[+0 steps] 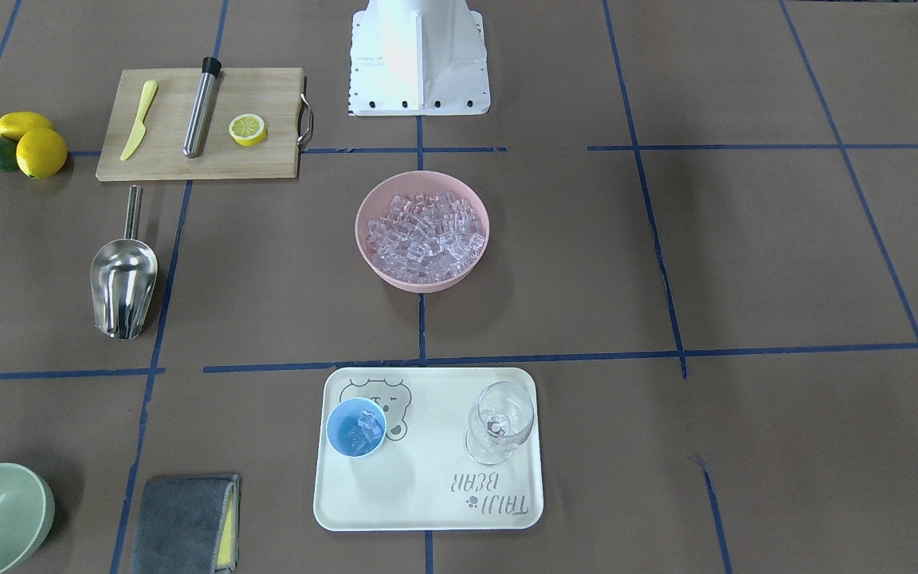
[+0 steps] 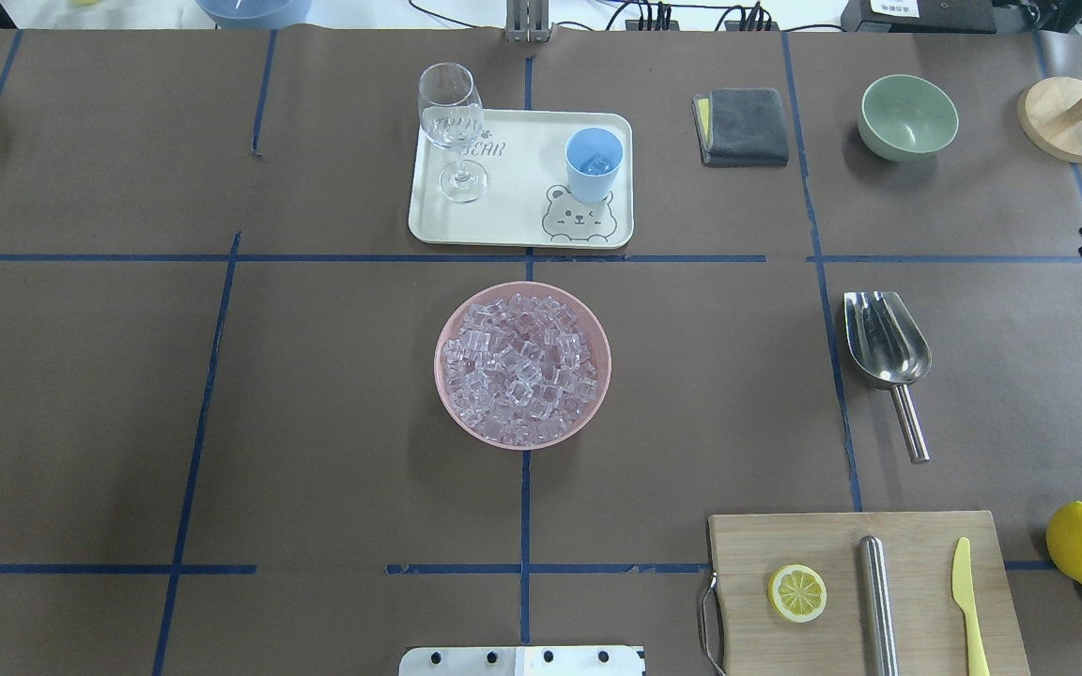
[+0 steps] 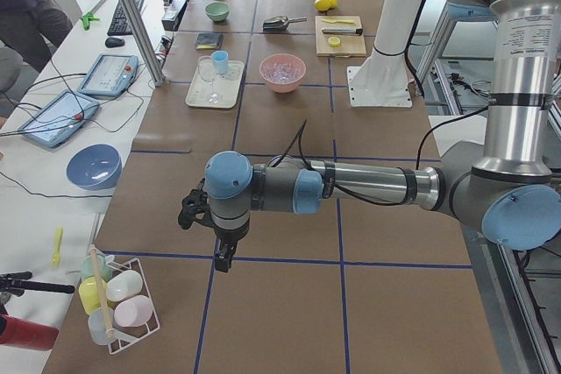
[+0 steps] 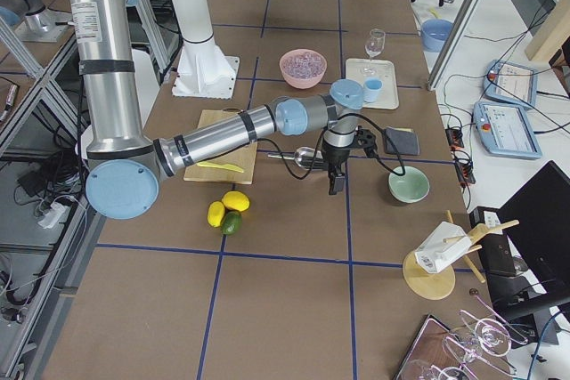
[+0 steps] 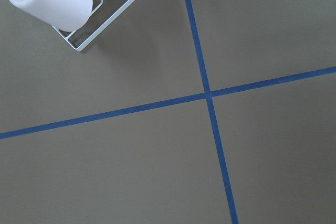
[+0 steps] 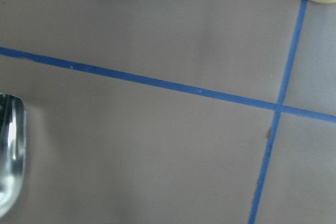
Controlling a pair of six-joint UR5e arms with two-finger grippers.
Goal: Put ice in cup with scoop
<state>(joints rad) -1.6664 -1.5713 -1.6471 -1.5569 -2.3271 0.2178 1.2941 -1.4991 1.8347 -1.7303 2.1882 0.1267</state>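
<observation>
Right tool hanging over surface; open or closed: cannot tell. Scoop lying just beside it, ungripped. Cup well beyond, apparently with a little ice inside. Grip rod handle mid-length; keep trough level.

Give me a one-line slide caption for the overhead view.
Ice heaped in a pink bowl, scoop lying apart, blue cup with a few cubes on the tray.
</observation>
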